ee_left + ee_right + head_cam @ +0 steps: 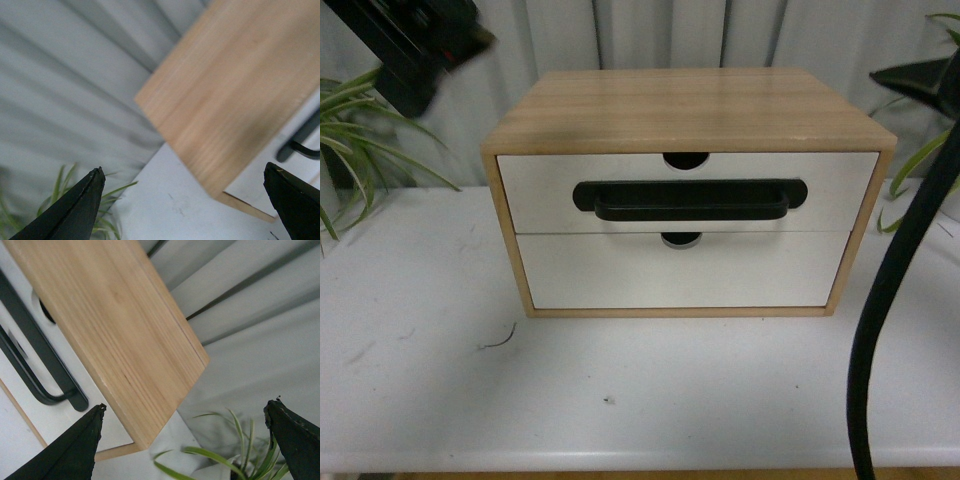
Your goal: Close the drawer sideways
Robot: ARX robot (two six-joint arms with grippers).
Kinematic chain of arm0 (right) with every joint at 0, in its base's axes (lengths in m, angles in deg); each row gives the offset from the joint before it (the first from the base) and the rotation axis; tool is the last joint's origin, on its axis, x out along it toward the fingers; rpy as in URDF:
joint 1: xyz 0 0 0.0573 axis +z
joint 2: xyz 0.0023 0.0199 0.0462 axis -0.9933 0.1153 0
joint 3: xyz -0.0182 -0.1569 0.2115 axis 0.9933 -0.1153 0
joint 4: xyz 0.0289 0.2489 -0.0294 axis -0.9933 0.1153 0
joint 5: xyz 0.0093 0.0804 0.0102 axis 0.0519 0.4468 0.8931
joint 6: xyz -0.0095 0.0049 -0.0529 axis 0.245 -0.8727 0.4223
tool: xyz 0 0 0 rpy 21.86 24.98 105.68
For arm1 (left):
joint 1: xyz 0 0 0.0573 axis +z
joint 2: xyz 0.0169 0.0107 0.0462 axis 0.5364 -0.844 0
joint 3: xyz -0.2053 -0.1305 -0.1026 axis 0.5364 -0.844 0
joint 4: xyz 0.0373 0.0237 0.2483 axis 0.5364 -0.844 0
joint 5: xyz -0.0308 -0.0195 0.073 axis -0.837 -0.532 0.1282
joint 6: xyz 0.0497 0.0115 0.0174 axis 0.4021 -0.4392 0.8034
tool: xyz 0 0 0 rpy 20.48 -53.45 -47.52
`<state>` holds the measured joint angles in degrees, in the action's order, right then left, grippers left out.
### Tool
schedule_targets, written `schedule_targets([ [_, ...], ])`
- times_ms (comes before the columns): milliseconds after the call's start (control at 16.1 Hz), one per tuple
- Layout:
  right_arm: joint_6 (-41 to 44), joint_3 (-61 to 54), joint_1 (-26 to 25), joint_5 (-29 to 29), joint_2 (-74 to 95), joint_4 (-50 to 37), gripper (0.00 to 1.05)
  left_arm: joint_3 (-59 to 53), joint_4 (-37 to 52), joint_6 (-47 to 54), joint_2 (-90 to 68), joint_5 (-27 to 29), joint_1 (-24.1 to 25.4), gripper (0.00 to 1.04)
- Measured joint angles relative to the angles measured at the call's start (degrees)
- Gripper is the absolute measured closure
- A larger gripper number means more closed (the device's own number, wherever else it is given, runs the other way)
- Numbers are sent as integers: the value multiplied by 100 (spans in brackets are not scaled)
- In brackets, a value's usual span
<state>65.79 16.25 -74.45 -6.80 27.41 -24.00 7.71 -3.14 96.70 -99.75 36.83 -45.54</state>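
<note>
My left pincer (182, 167) hangs with its jaws spread wide and nothing between its fingers (75, 212). My right pincer (186, 403) is parted just as wide, also empty. My left arm (415, 45) is raised above the far left corner of the surface (620, 400), blurred.

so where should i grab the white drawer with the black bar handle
Its long black bar handle, at the middle, coming from the front and closing over top and underside: the bar lies horizontal and stands proud of the white drawer front.
</note>
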Motion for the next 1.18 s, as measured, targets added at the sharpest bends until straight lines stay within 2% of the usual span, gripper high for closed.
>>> schedule_targets([
  [124,-2120,-769,-81,-251,-933,-468,6,-549,302,-1311,1108,372,442,7],
  [248,-4441,-1547,-256,-321,-2037,-409,6,-1121,184,-2522,2114,861,789,7],
  [372,-5882,-2094,-422,-435,-2977,-131,6,-1655,-144,-3226,2865,1145,1241,7],
  [434,-6293,-2299,-498,-509,-3390,24,6,-1921,-411,-3434,3182,1165,1523,7],
  [496,-6555,-2538,-625,-584,-4039,321,7,-2282,-767,-3665,3615,1123,1958,7],
  [558,-6336,-2680,-822,-957,-4564,643,16,-2505,-946,-3810,3985,833,2409,8],
  [620,-6078,-2828,-874,-1239,-4935,859,24,-2787,-529,-3840,4365,-94,2916,17],
  [682,-5825,-3071,-940,-1355,-5445,1189,33,-3005,-385,-3897,4710,-772,3139,26],
  [744,-5639,-3305,-911,-1331,-5974,1582,44,-3233,-334,-3923,5005,-1377,2938,36],
  [806,-5541,-3405,-892,-1320,-6441,2017,53,-3375,-313,-3919,5128,-1517,2763,44],
  [868,-5510,-3526,-894,-1335,-6806,2131,60,-3558,-306,-3921,5195,-1484,2568,53],
  [930,-5458,-3668,-894,-1338,-7191,2057,73,-3773,-319,-3926,5278,-1281,2483,64],
  [1054,-5410,-3987,-894,-1335,-7331,1980,102,-4105,-286,-3930,5689,-938,2131,94],
  [1116,-5390,-4135,-894,-1338,-7385,1961,103,-4234,-295,-3932,5831,-800,1998,103],
  [1178,-5388,-4205,-894,-1338,-7493,1910,103,-4358,-350,-3943,5945,-328,1615,103],
])
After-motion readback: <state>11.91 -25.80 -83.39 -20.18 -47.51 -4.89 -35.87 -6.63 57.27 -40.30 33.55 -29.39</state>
